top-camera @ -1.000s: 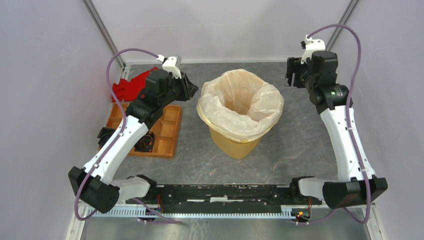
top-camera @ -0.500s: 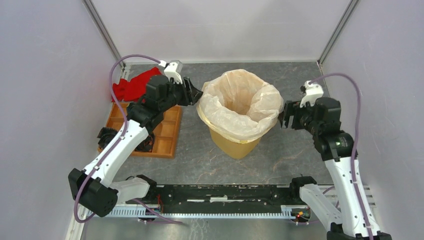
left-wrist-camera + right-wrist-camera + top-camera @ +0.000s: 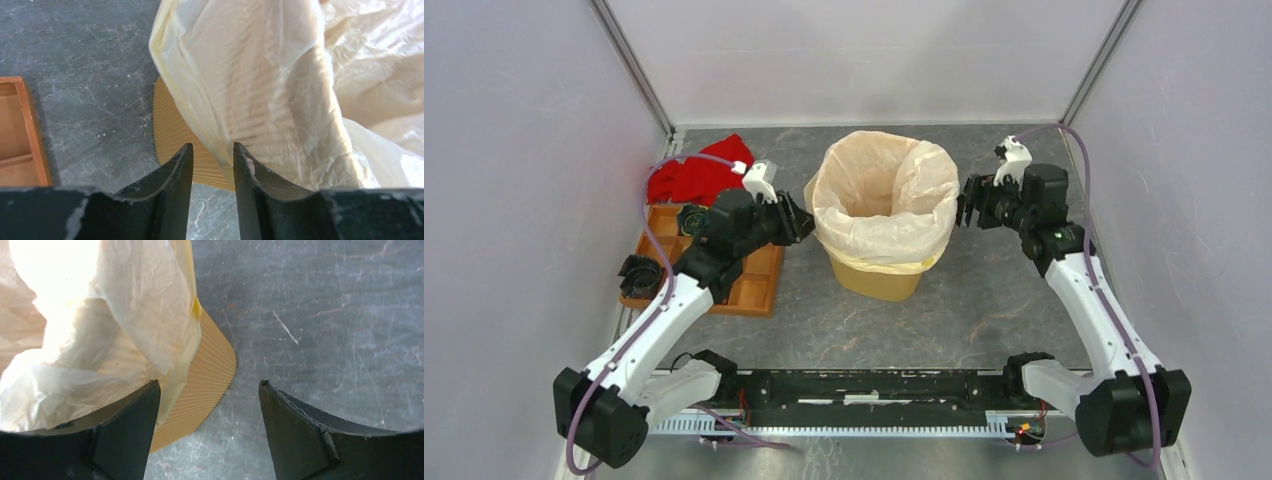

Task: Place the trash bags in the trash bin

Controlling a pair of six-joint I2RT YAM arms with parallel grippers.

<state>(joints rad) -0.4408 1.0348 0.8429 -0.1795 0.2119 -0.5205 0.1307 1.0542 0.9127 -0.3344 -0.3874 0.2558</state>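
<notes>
The trash bag (image 3: pixel 854 190) already lines the trash bin (image 3: pixel 876 281), which stands upright in the middle of the bench (image 3: pixel 994 300). Its mouth is turned out over the rim on every side, presumably so the film stays open and doesn't slump inside. Your left hand (image 3: pixel 802 222) is at the bin's left side with its fingers only a narrow gap apart. The tips are right at the hanging hem, where they could nip or tuck that edge, and no film is caught between them. Your right hand (image 3: pixel 969 203) is spread wide at the opposite side and holds nothing. One finger (image 3: pixel 131 412) is against the overhang, which looks like a way to steady or smooth it. The job seems nearly done.
</notes>
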